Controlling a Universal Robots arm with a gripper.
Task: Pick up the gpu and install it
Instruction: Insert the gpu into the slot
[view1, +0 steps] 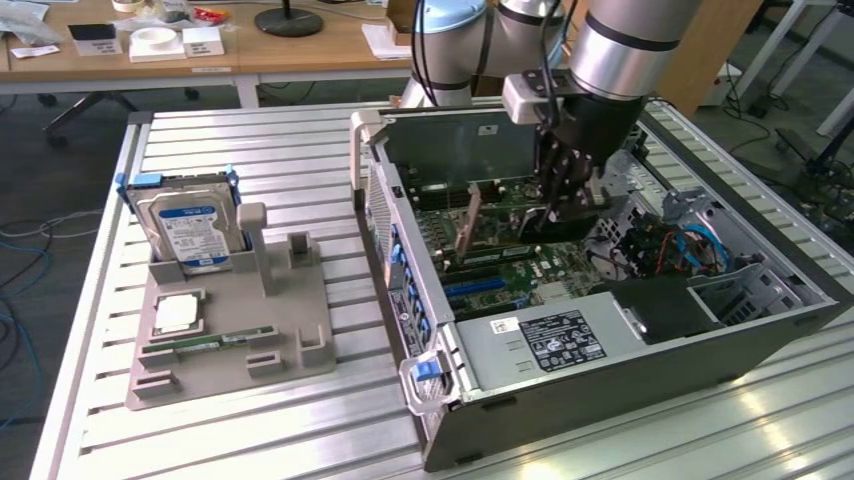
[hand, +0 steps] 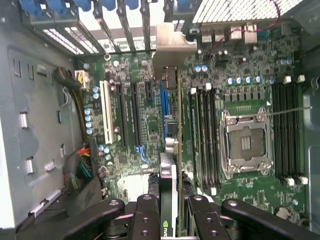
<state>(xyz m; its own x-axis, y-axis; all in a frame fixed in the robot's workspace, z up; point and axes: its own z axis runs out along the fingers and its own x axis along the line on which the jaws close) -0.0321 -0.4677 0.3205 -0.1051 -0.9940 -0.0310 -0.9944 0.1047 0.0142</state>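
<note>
Step in hand: install, seating phase. The gpu (hand: 169, 172) is off its stand and down inside the computer case (view1: 641, 370), carried by the gripper (view1: 561, 205).

Jaws: clamped on the gpu. In the wrist view the black fingers (hand: 147, 212) sit on either side of the card, which runs edge-on between them.

Where the card is: inside the case, above the motherboard (hand: 250, 65), lengthwise toward the case's rear wall. Its silver bracket (hand: 172, 42) is at the rear-wall end, near the row of slot openings. The card's line falls just beside the blue slot (hand: 162, 107), on the side toward the CPU socket (hand: 247, 142).

What the seating calls for, as I judge it: the bottom edge square over one slot, the bracket lined up with a rear opening, then a straight push with no tilt. The card looks close to parallel with the slots, but I cannot tell which slot it is over.

Hard to make out:
- The card's connector edge is hidden under its own body, so contact with a slot cannot be told.
- In the exterior view the gripper and arm cover most of the card.
- Whether the bracket has entered the rear wall is unclear.

Outside the case, on the exterior view's left: a grey tray (view1: 287, 330) holding a hard drive (view1: 194, 225).
</note>
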